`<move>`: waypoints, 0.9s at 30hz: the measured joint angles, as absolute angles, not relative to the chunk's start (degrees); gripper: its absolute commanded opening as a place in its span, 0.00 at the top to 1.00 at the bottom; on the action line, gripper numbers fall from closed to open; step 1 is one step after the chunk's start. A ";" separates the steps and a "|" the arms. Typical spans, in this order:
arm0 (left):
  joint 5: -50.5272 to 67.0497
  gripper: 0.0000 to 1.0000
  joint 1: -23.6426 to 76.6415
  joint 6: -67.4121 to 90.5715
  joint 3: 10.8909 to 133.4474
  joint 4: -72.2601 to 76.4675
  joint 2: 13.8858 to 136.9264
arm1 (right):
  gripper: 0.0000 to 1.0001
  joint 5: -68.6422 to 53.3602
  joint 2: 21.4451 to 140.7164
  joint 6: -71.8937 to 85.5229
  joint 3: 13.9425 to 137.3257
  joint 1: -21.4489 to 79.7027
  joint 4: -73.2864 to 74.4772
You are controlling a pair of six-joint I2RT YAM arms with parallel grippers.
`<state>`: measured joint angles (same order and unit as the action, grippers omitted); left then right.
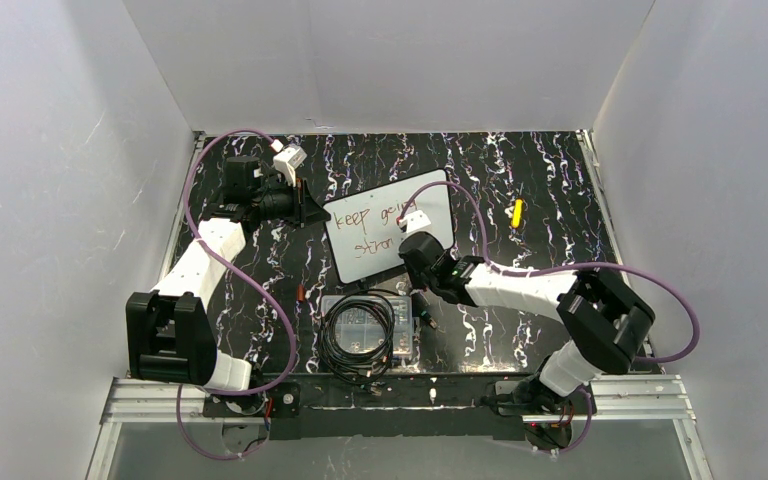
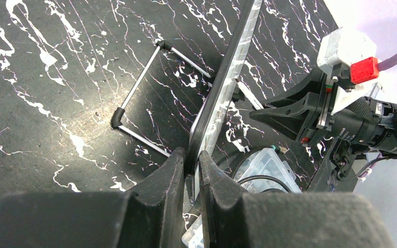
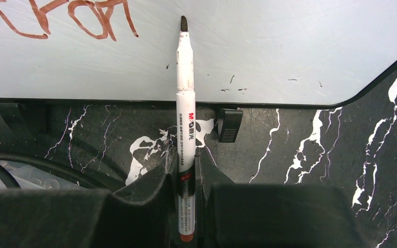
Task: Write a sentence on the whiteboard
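Left gripper [image 2: 192, 155]: being closed on the left rim of the whiteboard [image 1: 355, 262], which is being stood mid-table. Sentence [image 1: 372, 218]: "keep going" being shown above "stron", the rest not yet written. Right gripper [image 3: 186, 165]: marker [image 3: 185, 93], labelled "M&G", being clamped, tip over blank board near the lower edge. Table [image 1: 550, 180]: open ground being left rightward.

sentence [image 1: 368, 230] end not yet written
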<state>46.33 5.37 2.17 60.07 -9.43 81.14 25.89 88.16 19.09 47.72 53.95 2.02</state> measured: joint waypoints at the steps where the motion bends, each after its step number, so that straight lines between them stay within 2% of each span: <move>1: 46.33 1.00 5.37 2.17 60.07 -9.43 81.14 | 0.99 25.67 88.51 19.03 47.92 53.82 2.02; 27: 46.33 1.00 5.37 2.17 60.07 -9.43 81.14 | 0.99 22.74 88.77 16.95 47.70 53.65 1.39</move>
<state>46.33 5.37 2.17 60.07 -9.43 81.14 22.74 88.77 16.95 47.70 53.65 1.39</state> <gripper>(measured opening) 0.127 0.214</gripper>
